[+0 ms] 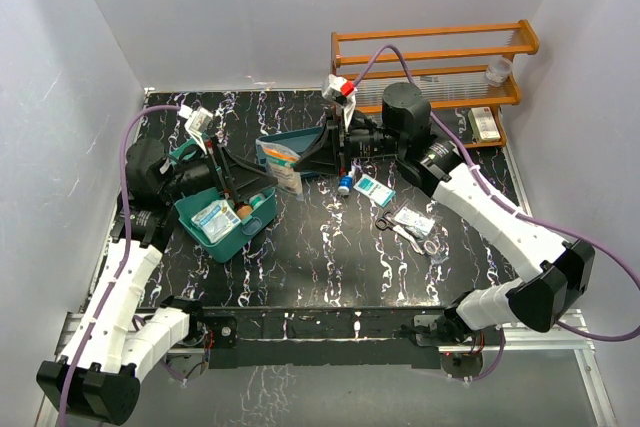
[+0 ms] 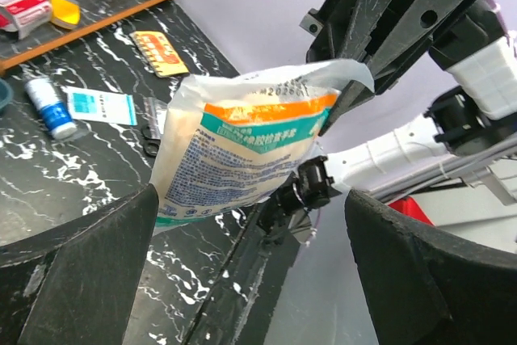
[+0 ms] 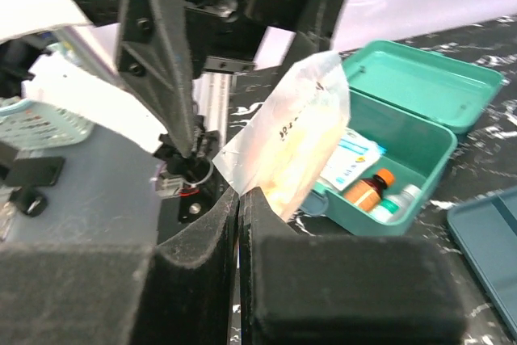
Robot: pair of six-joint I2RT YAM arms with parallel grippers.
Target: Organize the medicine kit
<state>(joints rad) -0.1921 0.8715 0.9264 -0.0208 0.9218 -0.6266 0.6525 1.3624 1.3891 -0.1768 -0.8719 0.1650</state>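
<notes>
The medicine kit (image 1: 222,232) is a teal-green box standing open at the left, its lid (image 3: 428,78) laid back. Inside it lie a white packet (image 3: 353,159), a brown bottle with an orange cap (image 3: 367,189) and a small white bottle (image 3: 397,199). My right gripper (image 1: 298,162) (image 3: 242,193) is shut on the corner of a clear pouch with an orange and teal label (image 1: 283,167) (image 2: 242,147), which hangs in the air just right of the kit. My left gripper (image 1: 255,195) (image 2: 252,199) is wide open over the kit, and the pouch hangs just beyond its fingers (image 2: 81,264), untouched.
A darker teal tray (image 1: 305,137) lies behind the pouch. An orange wooden rack (image 1: 430,52) stands at the back right with a small box (image 1: 485,124) on its lower shelf. A small bottle (image 1: 344,185), packets (image 1: 373,189) (image 1: 413,219) and scissors (image 1: 405,235) lie right of centre.
</notes>
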